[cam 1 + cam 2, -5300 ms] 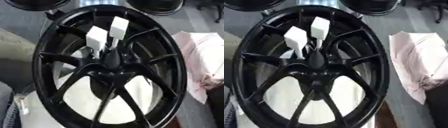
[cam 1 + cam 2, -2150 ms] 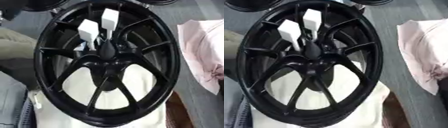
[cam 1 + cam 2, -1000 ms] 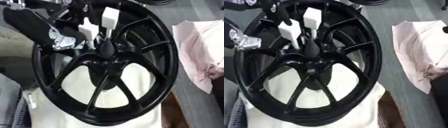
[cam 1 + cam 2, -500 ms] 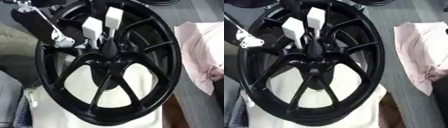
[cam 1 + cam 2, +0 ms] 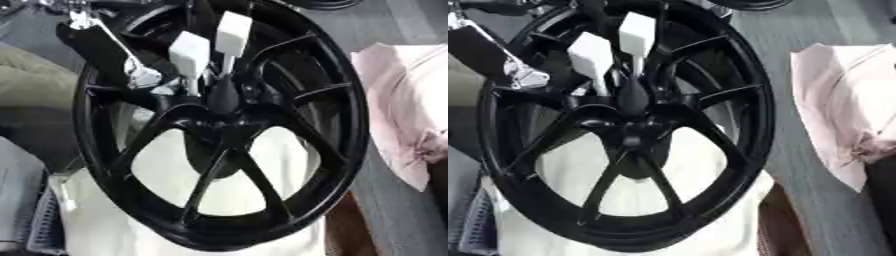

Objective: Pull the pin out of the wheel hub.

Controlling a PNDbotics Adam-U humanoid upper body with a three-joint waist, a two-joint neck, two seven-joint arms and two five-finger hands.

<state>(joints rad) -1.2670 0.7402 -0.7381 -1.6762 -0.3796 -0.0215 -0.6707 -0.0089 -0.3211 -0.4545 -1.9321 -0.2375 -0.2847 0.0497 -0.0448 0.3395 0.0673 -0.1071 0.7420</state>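
Observation:
A black spoked wheel (image 5: pixel 219 125) lies on a white cloth (image 5: pixel 219 200). Two white pins with thick, block-shaped heads stand in the hub (image 5: pixel 223 95): one on the left (image 5: pixel 189 52), one slightly farther back on the right (image 5: pixel 233 32). My left hand (image 5: pixel 138 74), black with silver parts, reaches in from the upper left over the rim. It sits just left of the left pin, and whether it touches the pin is unclear. Its shape blends into the dark spokes. My right hand shows in neither view.
A pink cloth (image 5: pixel 402 105) lies on the grey surface to the right of the wheel. Other dark rims (image 5: pixel 324 4) sit at the far edge. An olive fabric (image 5: pixel 35 82) and a grey object (image 5: pixel 22 200) lie to the left.
My left arm came in from the upper left during the last second and has moved right, closer to the left pin. Both pins stand as before.

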